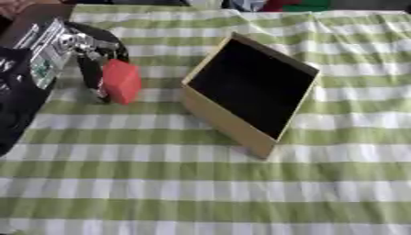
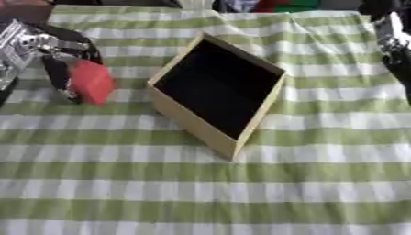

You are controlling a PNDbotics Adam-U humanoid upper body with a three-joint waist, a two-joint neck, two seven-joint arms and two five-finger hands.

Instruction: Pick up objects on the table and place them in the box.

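Observation:
A red block (image 1: 122,81) sits at the left of the green-and-white checked cloth, held in my left hand (image 1: 90,57), whose dark fingers curl down around its left side. To its right stands the tan box (image 1: 210,111), open at the top with a dark inside that looks bare. The block is left of the box, a short gap apart from its wall. My right arm (image 2: 391,39) shows only at the right edge of the right eye view; its hand is partly in the picture.
The checked tablecloth (image 1: 201,183) covers the whole table, with wide free room in front of and right of the box. Some coloured items (image 2: 277,4) lie beyond the table's far edge.

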